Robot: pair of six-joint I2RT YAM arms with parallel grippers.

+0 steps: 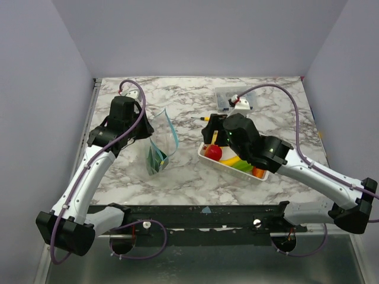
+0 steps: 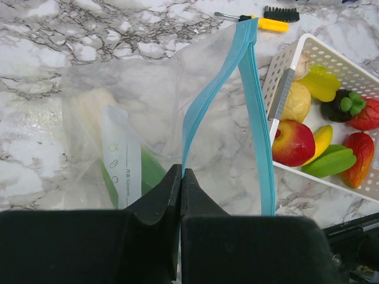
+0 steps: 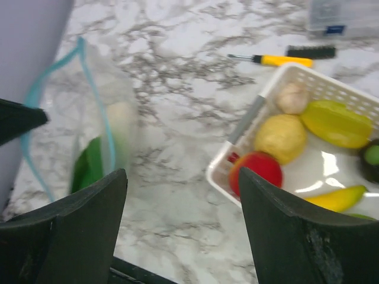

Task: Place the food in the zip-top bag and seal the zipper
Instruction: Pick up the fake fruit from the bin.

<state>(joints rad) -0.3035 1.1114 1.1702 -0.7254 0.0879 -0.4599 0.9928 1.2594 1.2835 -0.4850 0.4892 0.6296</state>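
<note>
The clear zip-top bag (image 1: 160, 148) stands on the marble table, its mouth open upward. A white-green leek (image 2: 121, 160) lies inside it. My left gripper (image 2: 181, 173) is shut on the near side of the light-blue zipper (image 2: 204, 97) and holds the mouth up; in the top view it (image 1: 147, 129) is at the bag's left edge. My right gripper (image 3: 183, 177) is open and empty, hovering over the basket's left end (image 1: 208, 137). More food lies in the basket: a red apple (image 3: 256, 168), a yellow potato (image 3: 283, 137), a starfruit (image 3: 337, 123).
The white slotted basket (image 1: 225, 164) sits right of the bag, also in the left wrist view (image 2: 331, 56). A yellow-handled screwdriver (image 3: 278, 59) and a small clear lidded box (image 1: 228, 97) lie behind it. Walls close the table on three sides.
</note>
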